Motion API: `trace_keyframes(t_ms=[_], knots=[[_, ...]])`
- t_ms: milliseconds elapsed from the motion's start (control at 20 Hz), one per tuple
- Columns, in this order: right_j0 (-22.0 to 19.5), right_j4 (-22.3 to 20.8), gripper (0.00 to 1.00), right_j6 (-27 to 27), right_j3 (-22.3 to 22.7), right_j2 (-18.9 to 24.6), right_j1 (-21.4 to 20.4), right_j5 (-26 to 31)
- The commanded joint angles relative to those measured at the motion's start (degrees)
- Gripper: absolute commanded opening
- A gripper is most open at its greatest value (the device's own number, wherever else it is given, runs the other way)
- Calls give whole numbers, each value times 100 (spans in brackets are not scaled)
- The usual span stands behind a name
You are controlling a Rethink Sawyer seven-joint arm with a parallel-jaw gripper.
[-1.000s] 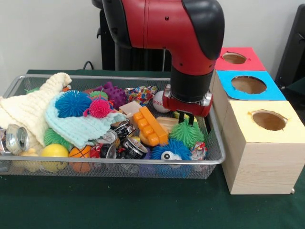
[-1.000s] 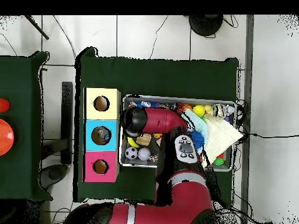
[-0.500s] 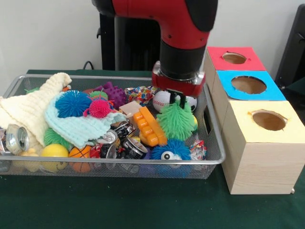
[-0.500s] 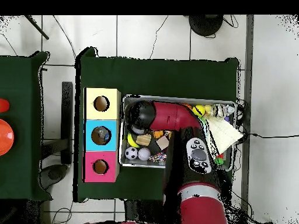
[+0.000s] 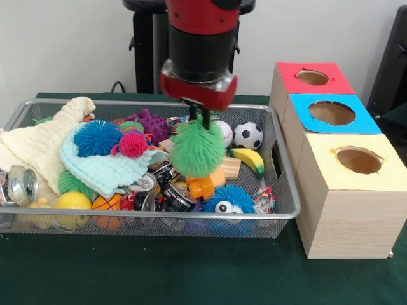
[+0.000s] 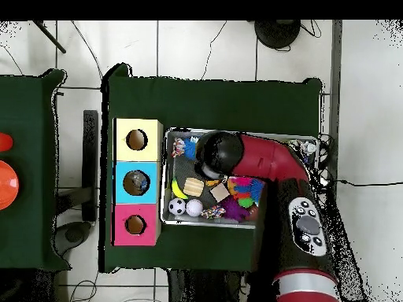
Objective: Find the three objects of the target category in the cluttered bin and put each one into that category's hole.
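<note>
Red and black arm's hand (image 5: pixel 198 117) clenched on fuzzy green spiky ball (image 5: pixel 198 150), lifted above silver wire-mesh bin (image 5: pixel 191 219) of mixed toys, 3 wooden boxes with round holes, yellow-topped one (image 5: pixel 357 159) nearest, green tabletop (image 5: pixel 191 273)

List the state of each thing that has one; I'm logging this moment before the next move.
gripper: shut on green spiky ball
green spiky ball: lifted, hanging above the bin
wire bin: full of clutter
crushed can: lying on its side
red box hole: open
blue box hole: open
yellow box hole: open
</note>
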Motion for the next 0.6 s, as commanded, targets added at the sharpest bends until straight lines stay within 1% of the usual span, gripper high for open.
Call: trace_keyframes(t_ms=[50, 150, 350, 450, 600], knots=[[-566, -552, 0, -902, 666, 25, -252, 715], [-622, -686, 0, -959, 685, 32, -308, 786], [-804, -888, 0, -1034, 680, 169, -181, 774], [-888, -965, 0, -1019, 697, 265, -56, 646], [-974, -1085, 0, -888, 807, 364, 154, 250]])
